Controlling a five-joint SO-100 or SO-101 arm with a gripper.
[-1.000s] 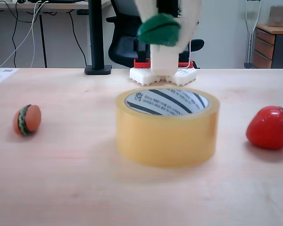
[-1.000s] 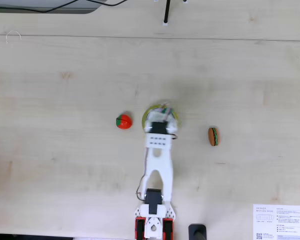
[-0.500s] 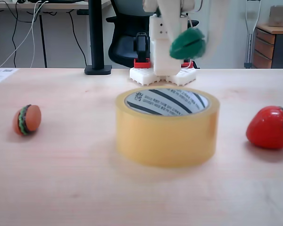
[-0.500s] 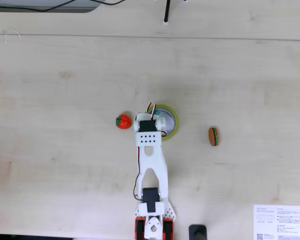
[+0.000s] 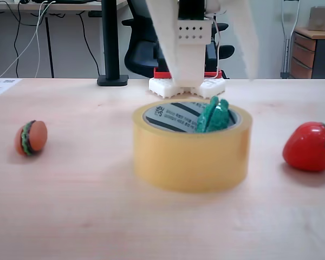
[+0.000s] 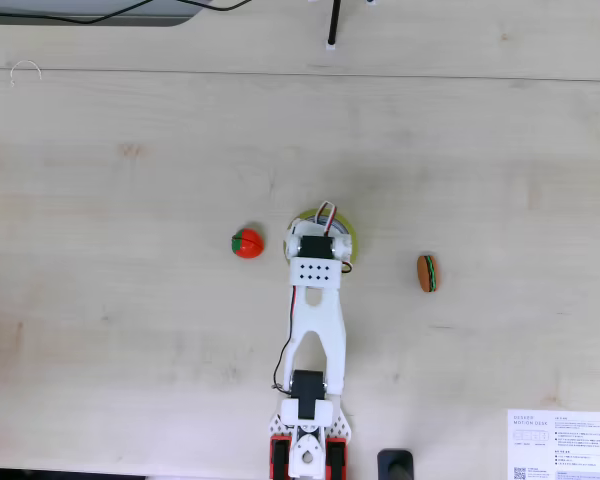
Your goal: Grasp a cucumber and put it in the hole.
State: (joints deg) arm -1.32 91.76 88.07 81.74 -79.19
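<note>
The dark-green cucumber (image 5: 213, 115) stands tilted inside the hole of the yellowish tape roll (image 5: 190, 157). It leans on the right side of the white striped inner core (image 5: 173, 116), and its top pokes just above the rim. My gripper (image 5: 212, 73) hangs right over the roll, blurred, open, its two white fingers spread wide and holding nothing. Seen from above in a fixed view, my arm (image 6: 317, 272) covers most of the roll (image 6: 349, 230) and hides the cucumber.
A red strawberry toy (image 5: 310, 146) lies right of the roll and a small burger toy (image 5: 31, 137) lies left of it. From above they swap sides: strawberry (image 6: 246, 243), burger (image 6: 427, 272). A printed sheet (image 6: 560, 443) lies at the table's corner near the arm's base (image 6: 308, 450).
The gripper swung back over the roll and opened. The cucumber, held above the roll's right rim half a second ago, now rests inside the hole.
</note>
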